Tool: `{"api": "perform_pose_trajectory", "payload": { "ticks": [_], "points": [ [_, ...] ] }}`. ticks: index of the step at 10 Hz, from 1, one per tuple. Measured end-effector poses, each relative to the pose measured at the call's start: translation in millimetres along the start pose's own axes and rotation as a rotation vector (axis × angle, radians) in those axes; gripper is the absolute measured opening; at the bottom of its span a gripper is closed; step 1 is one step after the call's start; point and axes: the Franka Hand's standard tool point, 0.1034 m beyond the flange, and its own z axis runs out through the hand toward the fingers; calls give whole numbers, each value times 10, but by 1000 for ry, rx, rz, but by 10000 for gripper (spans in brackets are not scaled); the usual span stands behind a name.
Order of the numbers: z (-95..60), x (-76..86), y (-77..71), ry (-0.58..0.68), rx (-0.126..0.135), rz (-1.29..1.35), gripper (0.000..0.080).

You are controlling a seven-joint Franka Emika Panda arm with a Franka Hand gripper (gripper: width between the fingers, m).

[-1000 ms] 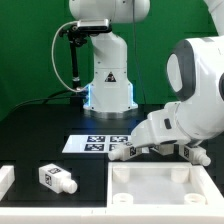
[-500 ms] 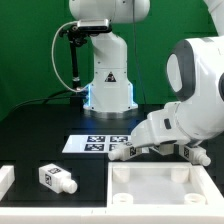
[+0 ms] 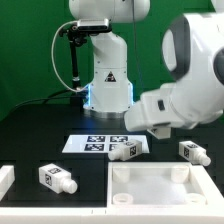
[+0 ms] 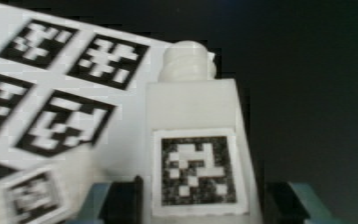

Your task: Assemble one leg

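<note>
A white leg point(image 3: 124, 151) with black-and-white tags lies on the table at the edge of the marker board point(image 3: 90, 143). In the wrist view another leg point(image 4: 197, 120) lies lengthwise between my fingers, stub end pointing away. My gripper point(image 4: 199, 205) is closed on the leg, with both dark fingers against it. In the exterior view the arm hovers with this leg and its fingers are hard to make out. A third leg point(image 3: 193, 152) lies at the exterior view's right, and a fourth point(image 3: 57, 177) at its left.
The large white square panel point(image 3: 160, 172) with raised rim lies at the front. A white part point(image 3: 5, 180) shows at the exterior view's left edge. The robot base point(image 3: 108, 80) stands at the back. The marker board point(image 4: 51, 80) fills part of the wrist view.
The arm has risen from its low position over the leg by the marker board. That leg stays on the table, and the leg at the right is now uncovered.
</note>
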Motion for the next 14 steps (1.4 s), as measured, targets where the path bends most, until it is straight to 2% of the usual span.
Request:
{"api": "perform_pose_trajectory", "payload": {
  "ticks": [1,2,3,6,7,8,9,10,11,12,14],
  "points": [
    [-203,-94,81,-9,18,30,285],
    [-416,-36,132,32,15,32,285],
    [-511,74,147,111,-2,24,285],
    [-527,103,141,321,-3,24,285],
    [-548,65,146,341,-1,25,285],
    [-770,12,141,353,87,2,285],
    [-1203,77,323,462,173,-9,285],
    [-1403,143,486,561,201,-4,285],
    [-1506,165,560,670,189,7,285],
    [-1467,127,558,721,179,16,285],
    [-1478,168,620,840,157,42,285]
  ]
}}
